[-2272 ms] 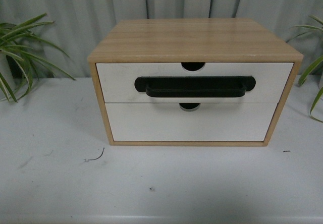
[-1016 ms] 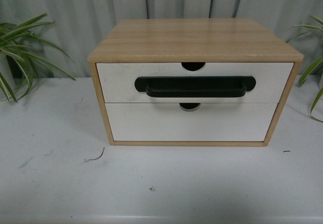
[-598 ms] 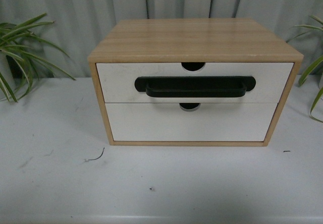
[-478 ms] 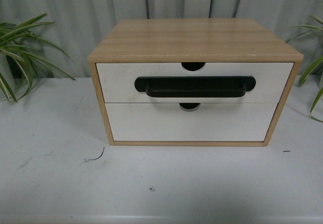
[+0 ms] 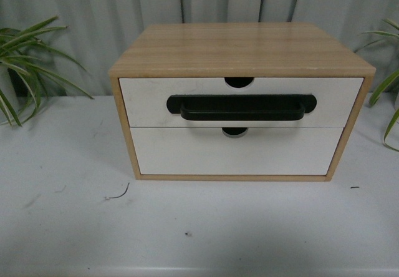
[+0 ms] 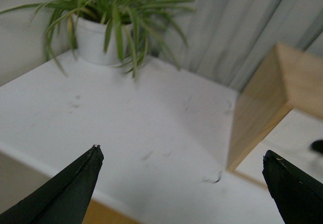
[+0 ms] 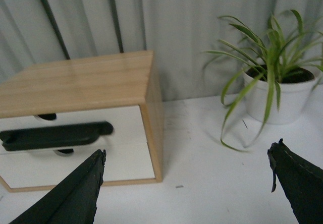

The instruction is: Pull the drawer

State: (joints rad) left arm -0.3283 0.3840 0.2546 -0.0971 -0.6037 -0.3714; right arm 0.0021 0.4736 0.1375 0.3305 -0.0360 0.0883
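Tugging the shut upper drawer (image 5: 146, 101) by its black bar handle (image 5: 241, 107) may drag the whole wooden cabinet (image 5: 240, 49) forward, since left gripper (image 6: 181, 153) and right gripper (image 7: 189, 148) both hang spread wide, nothing bracing it.

Logged pale straight-grained tan on boxy wooden cabinet (image 5: 240, 49), white on wide drawer front (image 5: 146, 102), black on its long bar handle (image 5: 241, 107), scuffed white on flat tabletop (image 5: 68, 221).
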